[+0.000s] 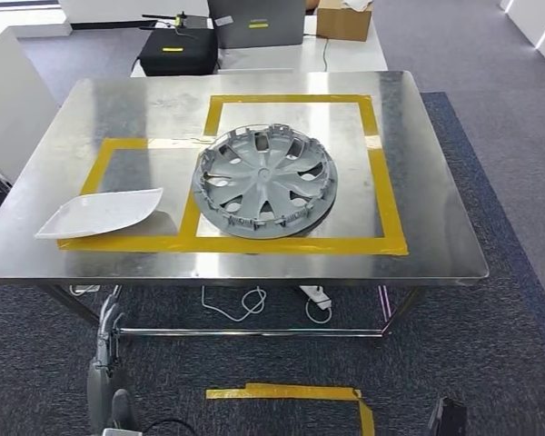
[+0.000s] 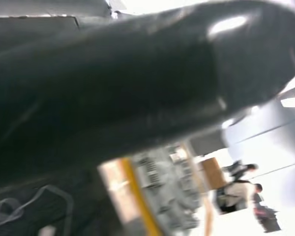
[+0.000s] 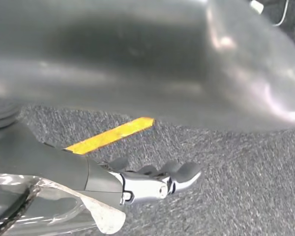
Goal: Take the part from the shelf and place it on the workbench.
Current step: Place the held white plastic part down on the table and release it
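Observation:
A grey wheel cover point(image 1: 264, 180) lies flat on the steel workbench point(image 1: 434, 227), inside the larger yellow-taped rectangle. A white curved panel point(image 1: 102, 213) lies in the smaller taped rectangle to its left, near the front edge. My left hand point(image 1: 107, 325) hangs below the bench's front left corner, fingers apart and holding nothing. My right hand point(image 3: 153, 182) hangs low over the grey carpet, with its fingers stretched out straight and nothing between them. The left wrist view is blurred; in it the wheel cover point(image 2: 168, 191) and yellow tape show faintly.
Under the bench lie a white power strip point(image 1: 315, 297) and loose cables. Yellow tape point(image 1: 291, 392) marks the carpet in front of me. Behind the bench stand a black case point(image 1: 177, 50), a large dark grey case and a cardboard box point(image 1: 343, 20). People point(image 2: 239, 191) stand far off.

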### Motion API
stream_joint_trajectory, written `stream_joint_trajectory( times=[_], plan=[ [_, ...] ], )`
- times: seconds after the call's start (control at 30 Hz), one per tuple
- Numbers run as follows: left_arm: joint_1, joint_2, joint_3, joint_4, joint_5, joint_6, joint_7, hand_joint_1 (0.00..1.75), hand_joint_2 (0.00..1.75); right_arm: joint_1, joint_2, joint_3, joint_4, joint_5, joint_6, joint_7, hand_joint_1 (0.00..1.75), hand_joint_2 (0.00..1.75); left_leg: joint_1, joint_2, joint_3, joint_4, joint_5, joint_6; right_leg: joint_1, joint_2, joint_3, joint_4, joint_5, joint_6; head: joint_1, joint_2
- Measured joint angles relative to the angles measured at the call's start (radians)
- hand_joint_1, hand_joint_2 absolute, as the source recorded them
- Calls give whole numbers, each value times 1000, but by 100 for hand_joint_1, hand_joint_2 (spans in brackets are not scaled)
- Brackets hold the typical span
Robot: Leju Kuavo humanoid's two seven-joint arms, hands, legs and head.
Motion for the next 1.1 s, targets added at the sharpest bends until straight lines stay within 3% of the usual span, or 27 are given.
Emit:
stream_joint_trajectory(
  times=[0.03, 0.07, 0.1, 0.17, 0.23, 0.3, 0.37, 0.4, 0.43, 0.5, 0.53, 0.57, 0.6, 0.63, 0.67, 0.7, 0.77, 0.8, 0.87, 0.9, 0.93, 1.0, 1.03, 1.07, 1.1],
  plan=[
    [-1, -17, 41, 40, 15, -31, -7, 0, 0, 1, 0, 0, -5, 0, 6, -3, 0, 0, 1, -2, -8, 57, -31, -1, 1, 6, -12, 2, 11, -1, 0, 0],
    [-4, -39, 89, 82, 30, -68, -11, 0, 0, 2, 0, 1, -9, 1, 10, -4, 0, 0, 1, -3, -6, 93, -38, 0, 2, 14, -26, 6, 21, -1, 0, 0],
    [-8, -58, 137, 121, 41, -102, -12, 0, 0, 2, 0, 2, -14, 1, 11, -3, 0, 0, 1, -4, 7, 100, -26, 3, 4, 22, -41, 10, 30, 0, 0, 0],
    [-14, -91, 226, 184, 63, -148, -9, 0, 0, 1, 1, 4, -21, 1, 12, -1, 0, 0, -1, -24, 86, 0, 29, 20, 7, 43, -69, 17, 48, 1, 0, 0],
    [-22, -113, 294, 240, 100, -176, 6, 0, 0, 0, 4, 6, -25, 0, 9, -1, 0, 0, -2, -64, 176, -146, 51, 42, 10, 64, -88, 20, 66, 7, 1, 0],
    [-38, -130, 358, 310, 155, -231, 36, 0, 0, -1, 6, 7, -26, -4, 14, -3, 0, 0, -6, -81, 207, -207, 48, 50, 5, 82, -99, 17, 86, 20, 0, 0],
    [-68, -143, 430, 402, 198, -312, 64, 0, 0, 4, 6, 11, -26, 15, 53, -1, 0, 0, -9, -64, 199, -219, 69, 53, 0, 92, -108, 11, 100, 36, 0, 0],
    [-89, -148, 470, 455, 203, -351, 71, 0, 0, 7, 5, 19, -26, 38, 89, 4, 0, 0, -7, -52, 192, -227, 82, 57, 1, 80, -116, 17, 86, 40, 1, 0],
    [-112, -153, 513, 513, 194, -380, 72, 0, 0, 9, 1, 35, -26, 67, 130, 12, 0, 0, -4, -39, 182, -234, 97, 61, 2, 61, -129, 39, 53, 43, 6, 0],
    [-155, -156, 599, 633, 148, -409, 60, 0, 0, 7, -8, 76, -26, 104, 197, 29, 0, 0, -2, -12, 154, -238, 120, 65, 1, 18, -160, 139, -49, 49, 14, 0],
    [-174, -154, 639, 693, 123, -416, 55, 0, 0, 5, -12, 94, -27, 109, 216, 36, 0, 0, -1, 4, 138, -237, 131, 64, -2, 9, -174, 205, -85, 55, 16, 0],
    [-191, -152, 674, 747, 102, -420, 50, 0, 0, 5, -13, 106, -27, 109, 226, 41, 0, 0, -1, 18, 122, -234, 142, 63, -4, 5, -179, 260, -93, 61, 16, 0],
    [-209, -149, 704, 800, 81, -423, 45, 0, 0, 6, -15, 114, -28, 108, 230, 45, 0, 0, 0, 33, 103, -229, 153, 61, -8, 3, -173, 294, -73, 67, 16, 0],
    [-225, -145, 730, 846, 62, -423, 39, 0, 0, 7, -16, 120, -28, 106, 234, 49, 0, 0, 1, 46, 83, -222, 162, 57, -11, -2, -152, 296, -35, 73, 16, 0],
    [-241, -141, 752, 889, 45, -420, 33, 0, 0, 7, -18, 125, -28, 103, 236, 53, 0, 0, 3, 57, 63, -212, 170, 52, -14, -12, -114, 263, -2, 79, 16, 0],
    [-257, -137, 773, 930, 31, -418, 27, 0, 0, 5, -19, 129, -29, 100, 237, 57, 0, 0, 4, 68, 45, -199, 176, 46, -17, -32, -56, 201, 12, 84, 17, 0],
    [-289, -130, 812, 1001, 19, -417, 18, 0, 0, -4, -19, 135, -29, 96, 237, 63, 0, 0, 3, 88, 21, -173, 186, 33, -15, -67, 56, 48, -24, 77, 17, 0],
    [-305, -128, 830, 1032, 17, -419, 11, 0, 0, -7, -20, 138, -29, 93, 236, 64, 0, 0, 3, 98, 15, -166, 193, 28, -12, -74, 83, -1, -45, 68, 17, 0],
    [-330, -124, 866, 1081, 11, -421, -6, 0, 0, -4, -20, 141, -29, 88, 232, 65, 0, 0, 7, 111, 7, -161, 205, 16, -9, -61, 74, -23, -51, 45, 17, 0],
    [-338, -123, 882, 1098, 6, -421, -13, 0, 0, 1, -20, 141, -29, 85, 230, 64, 0, 0, 11, 99, 4, -155, 192, 10, -9, -52, 62, -20, -41, 36, 17, 0],
    [-342, -122, 895, 1109, 0, -421, -16, 0, 0, 5, -20, 141, -29, 82, 226, 62, 0, 0, 14, 75, -1, -133, 157, 3, -10, -44, 49, -18, -30, 27, 17, 0],
    [-345, -120, 917, 1124, -12, -425, -18, 0, 0, 8, -17, 141, -29, 76, 217, 52, 0, 0, 17, 19, -16, -37, 47, -6, -10, -23, 22, -16, -2, 14, 16, 0],
    [-348, -119, 928, 1128, -16, -430, -18, 0, 0, 9, -15, 141, -29, 73, 211, 45, 0, 0, 17, 5, -22, 27, 0, -6, -8, -10, 8, -15, 12, 10, 16, 0],
    [-351, -118, 939, 1133, -20, -435, -18, 0, 0, 10, -12, 141, -29, 72, 206, 39, 0, 0, 15, -2, -21, 78, -22, -5, -5, 2, -8, -13, 26, 9, 16, 0],
    [-355, -117, 950, 1137, -25, -440, -18, 0, 0, 12, -10, 141, -28, 70, 201, 34, 0, 0, 14, -5, -11, 105, -21, -1, -3, 14, -26, -9, 39, 8, 16, 0]
  ],
)
